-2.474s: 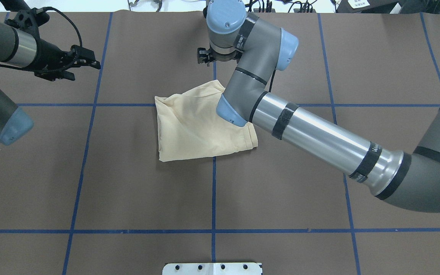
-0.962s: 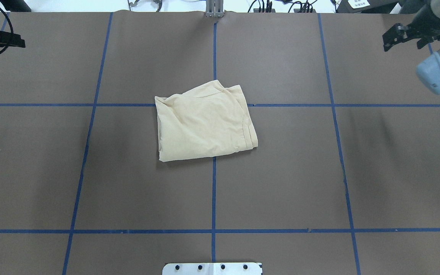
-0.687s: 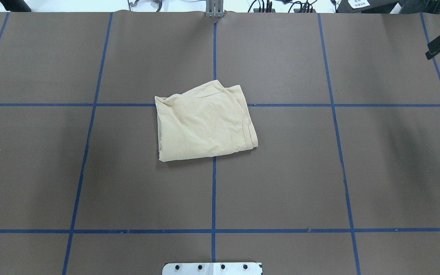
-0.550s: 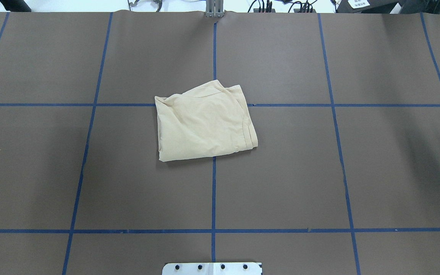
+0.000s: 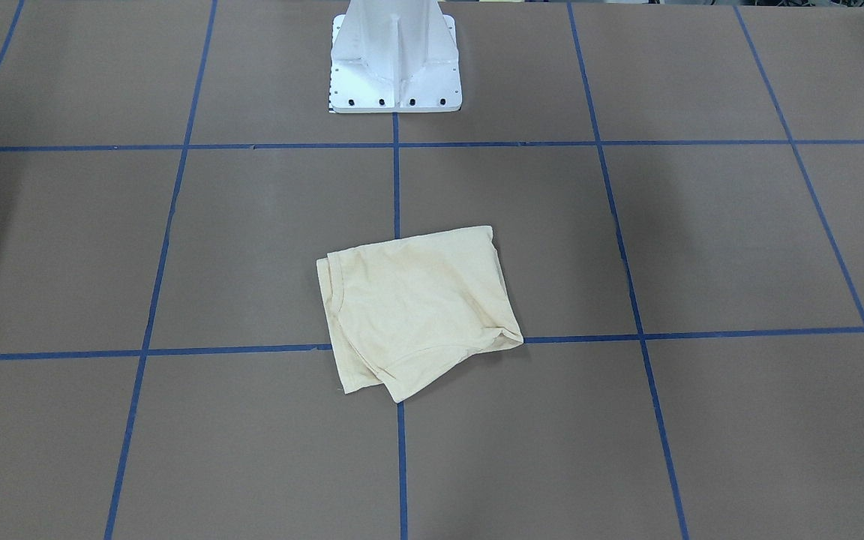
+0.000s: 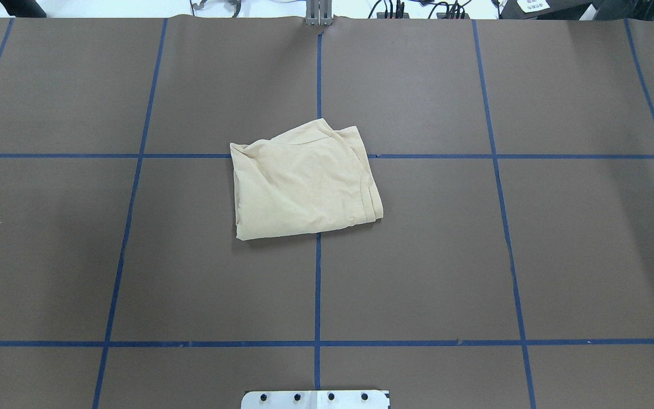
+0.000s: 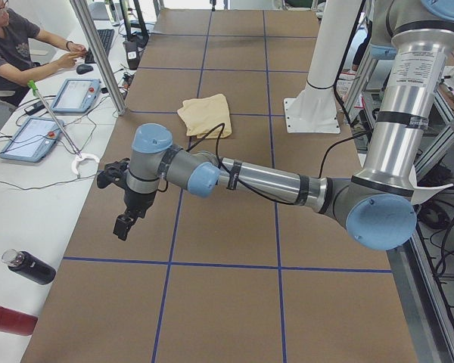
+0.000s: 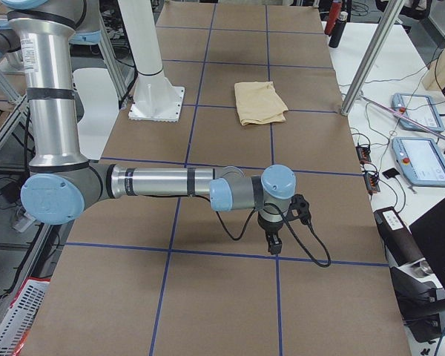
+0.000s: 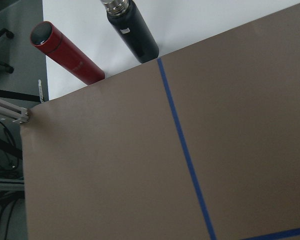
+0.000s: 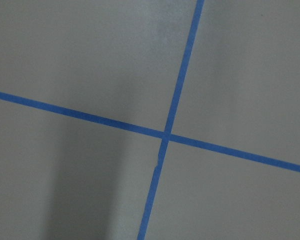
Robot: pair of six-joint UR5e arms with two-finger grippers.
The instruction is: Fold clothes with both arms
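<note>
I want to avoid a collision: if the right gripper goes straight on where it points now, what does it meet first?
Probably the brown table cover, close to the crossing of two blue tape lines. The right gripper points down at it; nothing else shows between.

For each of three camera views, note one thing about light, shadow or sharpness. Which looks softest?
Overhead exterior: even light, broad faint shadows on the table cover; the T-shirt throws only a thin shadow along its lower edge. Right wrist-mounted: the softest, its blue tape cross slightly blurred, a dark shadow band at lower left. Left wrist-mounted: crisp, the red bottle sharp-edged.
</note>
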